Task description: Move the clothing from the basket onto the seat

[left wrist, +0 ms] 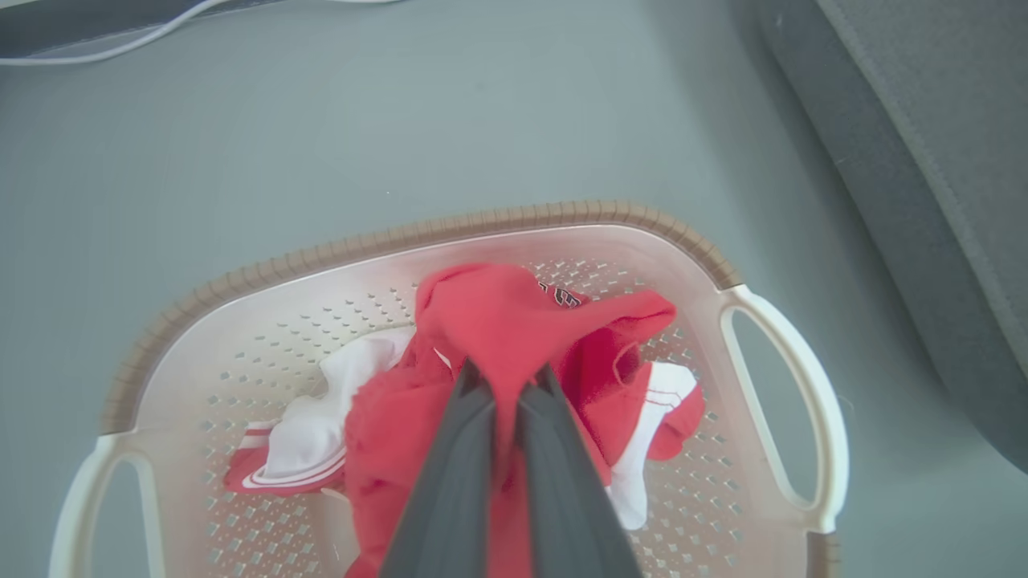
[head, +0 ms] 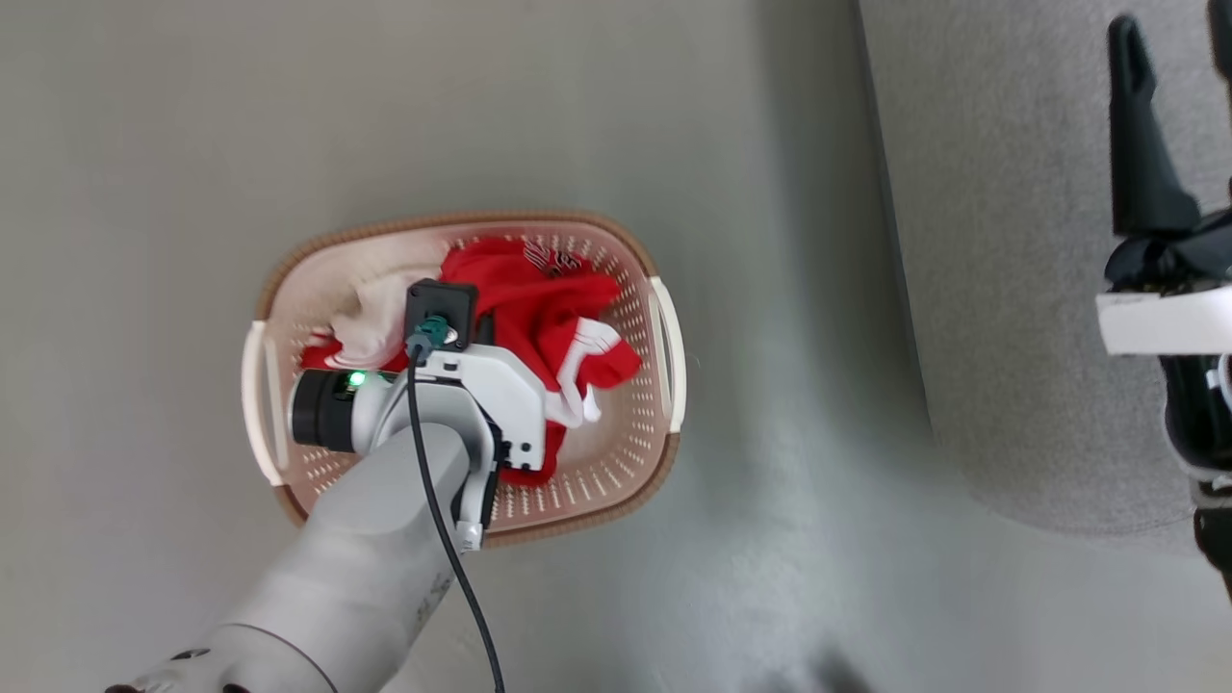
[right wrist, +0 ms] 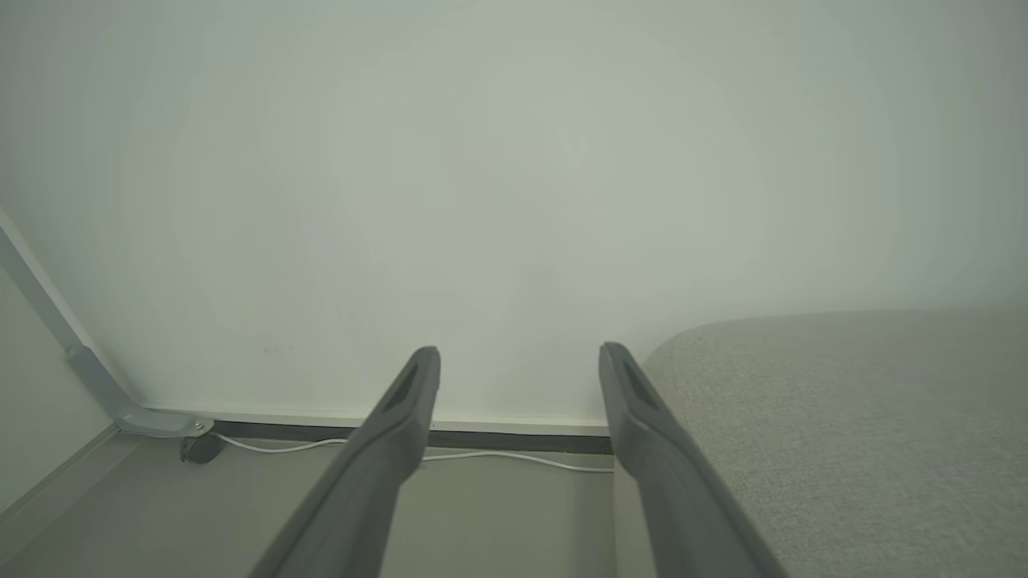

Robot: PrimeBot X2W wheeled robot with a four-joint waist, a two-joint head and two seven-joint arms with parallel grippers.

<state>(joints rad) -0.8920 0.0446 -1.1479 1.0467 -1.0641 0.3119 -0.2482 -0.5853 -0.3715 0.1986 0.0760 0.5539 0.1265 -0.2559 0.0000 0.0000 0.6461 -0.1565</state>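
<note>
The cream basket (head: pixel 664 337) (left wrist: pixel 771 321) with a brown rim stands on the grey floor, holding a heap of red clothing (head: pixel 539 308) (left wrist: pixel 498 321) with white trim. My left gripper (left wrist: pixel 507 376) reaches down into the basket, shut on a fold of the red fabric that rises between its fingers. In the head view the left wrist housing (head: pixel 462 385) covers those fingers. The grey seat (head: pixel 1011 289) (left wrist: pixel 948 160) (right wrist: pixel 843 433) lies to the right of the basket. My right gripper (right wrist: pixel 518 353) is held open and level over the seat, one dark finger (head: pixel 1141 144) showing at the far right.
A white wall with a dark baseboard and a white cable (right wrist: pixel 498 457) along it faces the right wrist. A grey metal leg with a caster (right wrist: pixel 197 445) stands at the left there. Bare grey floor (head: pixel 192 144) surrounds the basket.
</note>
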